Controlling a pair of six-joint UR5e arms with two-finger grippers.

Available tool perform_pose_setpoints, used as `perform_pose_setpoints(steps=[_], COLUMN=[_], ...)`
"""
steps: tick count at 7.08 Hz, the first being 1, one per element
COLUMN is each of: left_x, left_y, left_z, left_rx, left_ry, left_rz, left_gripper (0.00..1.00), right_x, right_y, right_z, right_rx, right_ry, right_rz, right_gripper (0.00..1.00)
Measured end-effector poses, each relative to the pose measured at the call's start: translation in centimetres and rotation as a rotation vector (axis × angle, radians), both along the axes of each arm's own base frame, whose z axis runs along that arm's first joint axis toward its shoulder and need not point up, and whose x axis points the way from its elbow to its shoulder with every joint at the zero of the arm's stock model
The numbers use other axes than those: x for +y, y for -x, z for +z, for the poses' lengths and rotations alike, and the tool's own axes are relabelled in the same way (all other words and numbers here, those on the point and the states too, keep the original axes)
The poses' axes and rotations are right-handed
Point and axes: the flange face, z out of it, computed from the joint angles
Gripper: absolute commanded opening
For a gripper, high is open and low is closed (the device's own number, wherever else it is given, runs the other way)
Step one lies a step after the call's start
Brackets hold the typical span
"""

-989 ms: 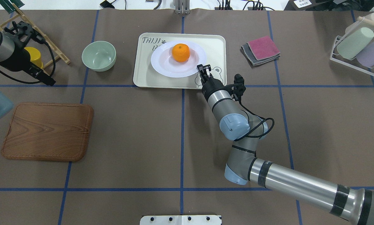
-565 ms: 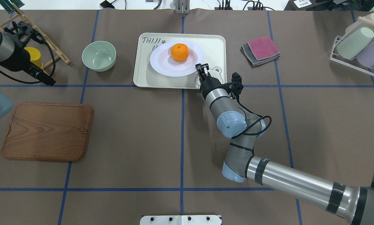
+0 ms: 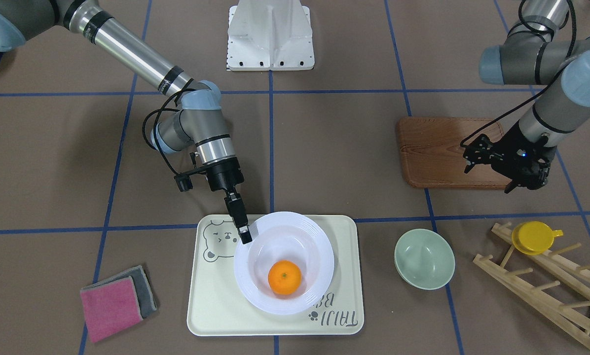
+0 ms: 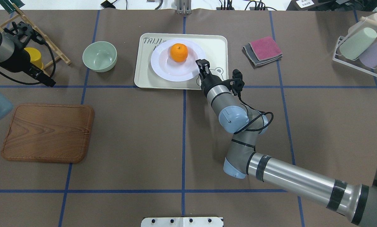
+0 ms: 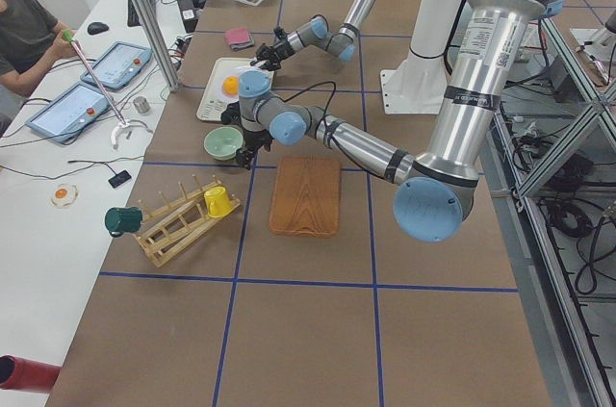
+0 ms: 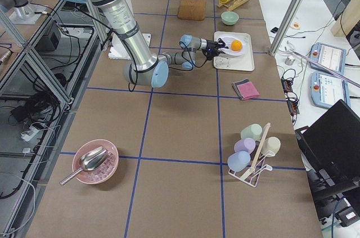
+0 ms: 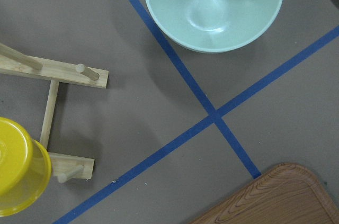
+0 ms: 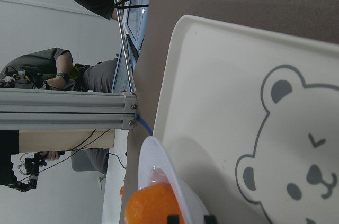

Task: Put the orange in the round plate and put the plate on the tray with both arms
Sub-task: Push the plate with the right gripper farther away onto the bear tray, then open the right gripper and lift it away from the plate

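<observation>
One person (image 5: 24,32) sits at a side bench by the brown, blue-taped table (image 4: 138,135). The orange (image 4: 179,52) lies in the round plate (image 4: 166,67) over the tray (image 4: 217,47). The right gripper (image 4: 202,64) pinches the plate's near rim, apparently tipping it up slightly. The left gripper (image 4: 46,80) hangs well apart near a green bowl (image 4: 99,56), and its jaws cannot be made out.

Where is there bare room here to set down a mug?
Widest: bare mat between the brown wooden board and the right arm. Crowded: the cream rectangular tray under the glossy white round plate and right tool.
</observation>
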Motion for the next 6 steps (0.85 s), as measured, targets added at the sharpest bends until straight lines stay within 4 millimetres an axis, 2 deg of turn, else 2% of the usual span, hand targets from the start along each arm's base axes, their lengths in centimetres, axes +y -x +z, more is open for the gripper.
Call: perform_pose_setpoints(steps=[1,2,3,6], left_x=[0.0,0.0,0.0,0.0], left_y=[0.0,0.0,0.0,0.0], left_z=[0.0,0.0,0.0,-0.1], left_rx=[0.000,0.000,0.000,0.001], left_ry=[0.001,0.002,0.002,0.001], left_rz=[0.000,-0.001,-0.002,-0.002], left_gripper=[1.00,1.00,1.00,1.00], right_x=[-0.1,0.7,2.6,11.5], right_y=[-0.5,-1.6,-3.4,-8.8], right_z=[-0.7,-1.8,-2.1,-0.7], right_rx=[0.012,0.030,0.041,0.072], right_ry=[-0.022,-0.066,-0.109,-0.206], right_rz=[-0.011,-0.031,-0.053,-0.108], right_gripper=[1.00,1.00,1.00,1.00])
